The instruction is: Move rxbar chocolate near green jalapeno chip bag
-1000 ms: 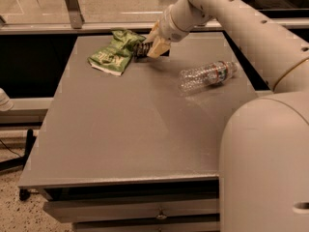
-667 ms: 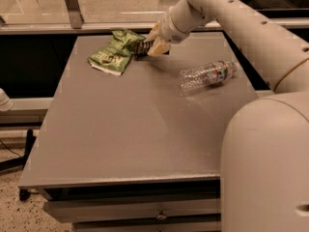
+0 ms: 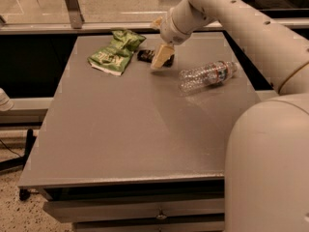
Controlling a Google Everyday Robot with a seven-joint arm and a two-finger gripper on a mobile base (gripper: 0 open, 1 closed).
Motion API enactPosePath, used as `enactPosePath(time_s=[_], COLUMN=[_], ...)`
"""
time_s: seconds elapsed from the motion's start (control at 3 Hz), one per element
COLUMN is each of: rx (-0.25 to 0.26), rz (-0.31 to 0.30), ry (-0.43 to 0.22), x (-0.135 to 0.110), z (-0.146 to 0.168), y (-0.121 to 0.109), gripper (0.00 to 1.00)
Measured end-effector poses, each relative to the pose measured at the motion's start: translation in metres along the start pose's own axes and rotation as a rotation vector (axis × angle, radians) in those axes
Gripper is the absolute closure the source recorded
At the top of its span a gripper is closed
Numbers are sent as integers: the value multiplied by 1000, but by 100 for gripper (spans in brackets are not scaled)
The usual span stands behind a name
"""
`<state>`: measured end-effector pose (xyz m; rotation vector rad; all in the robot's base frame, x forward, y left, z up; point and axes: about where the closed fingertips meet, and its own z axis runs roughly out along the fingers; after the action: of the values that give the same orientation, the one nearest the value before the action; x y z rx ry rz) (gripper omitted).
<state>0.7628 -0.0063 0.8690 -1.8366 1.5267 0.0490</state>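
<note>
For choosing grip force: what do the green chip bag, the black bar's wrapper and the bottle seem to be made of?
The green chip bag: crumpled, looks like thin foil film. The rxbar chocolate, at the tip of the gripper: dark wrapper film, probably plastic. The bottle: clear ridged plastic; the table shows through it.

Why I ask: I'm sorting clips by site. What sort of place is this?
Likely an office or lab test area: a grey table with a drawer beneath, glass wall behind, speckled floor. The gripper is at the bar, by the chip bag.
</note>
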Motion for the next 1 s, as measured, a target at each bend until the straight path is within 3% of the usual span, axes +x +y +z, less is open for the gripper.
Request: enactPosePath(time_s=[0.33, 0.67, 1.0], rx=[-1, 2, 53], rz=[-7, 40, 136], ry=[-15, -113, -285], x=[-4, -2, -1], z=[-6, -25, -61], y=[4, 9, 8], gripper=[0, 0, 0])
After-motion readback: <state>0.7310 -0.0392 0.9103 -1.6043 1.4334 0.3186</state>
